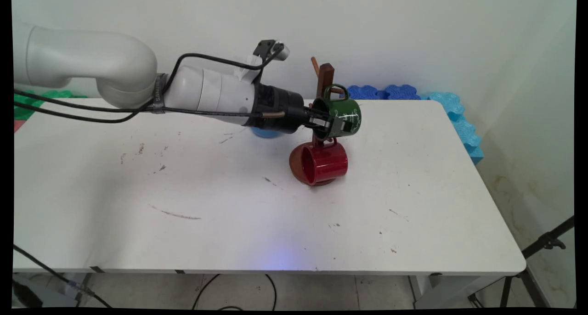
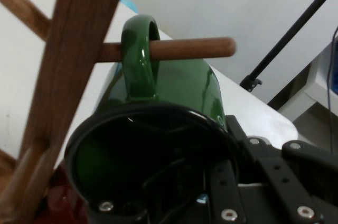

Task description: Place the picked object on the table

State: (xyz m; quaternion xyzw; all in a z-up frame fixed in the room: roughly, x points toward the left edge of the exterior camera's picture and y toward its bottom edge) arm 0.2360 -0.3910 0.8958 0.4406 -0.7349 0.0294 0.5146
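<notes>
Your gripper (image 1: 327, 123) was clamped on the green mug's (image 1: 342, 114) rim, one finger inside, handle looped over the wooden rack's (image 1: 325, 76) peg just ahead. Glazed ceramic: rigid, slick, chippable; the rim hold suited it.

White table (image 1: 229, 223), blue foam tiles (image 1: 452, 108) behind, black tripod (image 1: 546, 244)

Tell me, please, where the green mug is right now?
In the main view the green mug sits right of centre, its handle looped over a peg of the wooden rack, above the red mug, with the tool clamped on its rim.
</notes>
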